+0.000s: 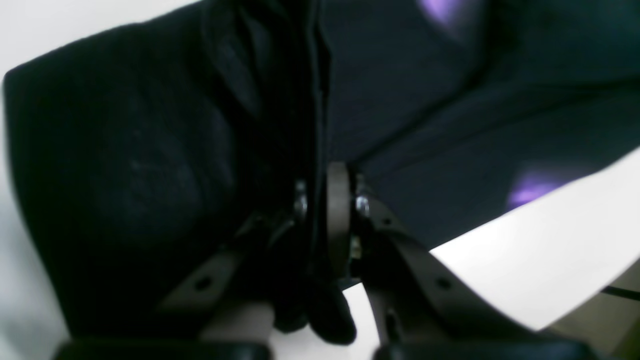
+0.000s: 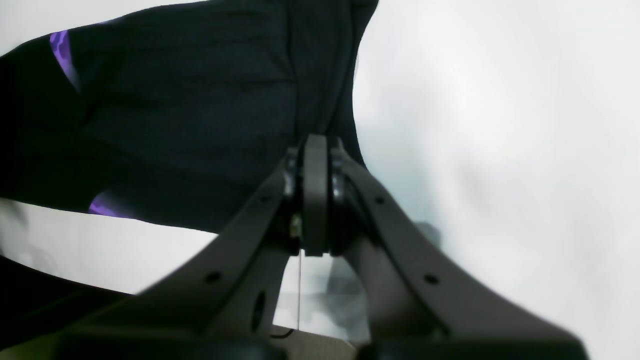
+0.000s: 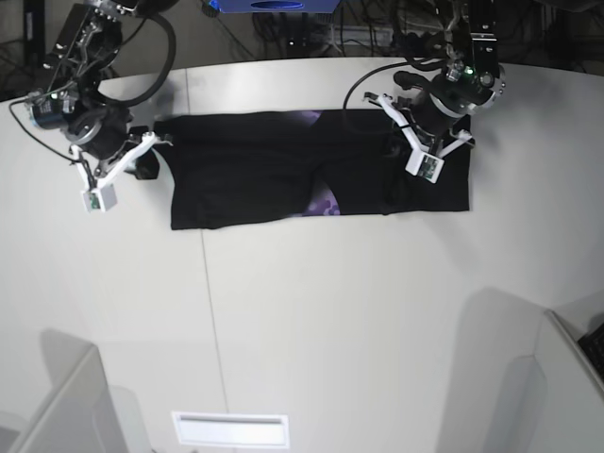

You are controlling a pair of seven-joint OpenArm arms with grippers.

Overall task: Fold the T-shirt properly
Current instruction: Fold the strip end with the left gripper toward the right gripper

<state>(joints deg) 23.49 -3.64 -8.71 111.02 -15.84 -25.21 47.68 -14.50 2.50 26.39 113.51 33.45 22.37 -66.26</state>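
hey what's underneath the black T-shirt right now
The white table lies under the T-shirt, showing all around it. The cloth is bunched in a band, purple print peeking out, so anything beneath it is covered. Only the left gripper pinches it.

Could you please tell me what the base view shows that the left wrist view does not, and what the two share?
Only the base view shows the whole black T-shirt stretched across the white table, plus both arms and the right tool at its other end. Only the left wrist view shows the left tool closed on a bunched fold of cloth. Both show the shirt's purple print and the table.
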